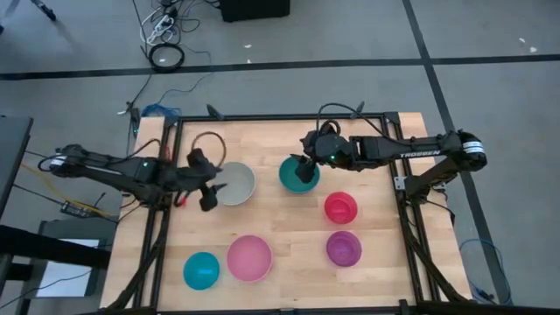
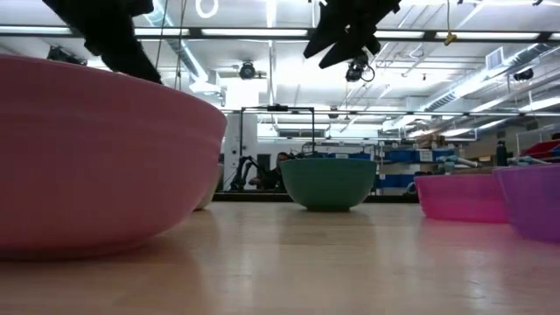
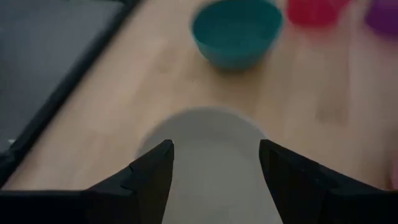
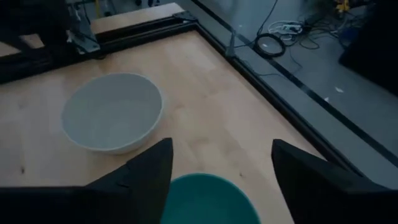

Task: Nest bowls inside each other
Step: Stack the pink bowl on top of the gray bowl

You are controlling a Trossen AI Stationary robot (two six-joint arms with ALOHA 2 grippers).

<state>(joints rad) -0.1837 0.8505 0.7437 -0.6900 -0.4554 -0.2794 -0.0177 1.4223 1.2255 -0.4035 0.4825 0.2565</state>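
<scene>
bowls all apart, both grippers hanging open

bowls sit scattered on the wooden table (image 1: pixel 289 241), six of them, none inside another. white-grey bowl (image 1: pixel 234 183) is at the left of the middle, teal green bowl (image 1: pixel 298 174) just right of it with a gap between. red bowl (image 1: pixel 340 207) and purple bowl (image 1: pixel 344 248) line up on the right side, close but not touching. pink bowl (image 1: pixel 249 257) and cyan blue bowl (image 1: pixel 201 270) sit side by side along the near edge. left gripper (image 1: pixel 210 185) hovers at the white-grey bowl's left rim, fingers (image 3: pixel 152 177) spread wide, nothing between them. right gripper (image 1: pixel 306 166) hangs over the teal green bowl, fingers (image 4: pixel 146 177) parted too, holding nothing, and from table level it is clear above that bowl.
</scene>
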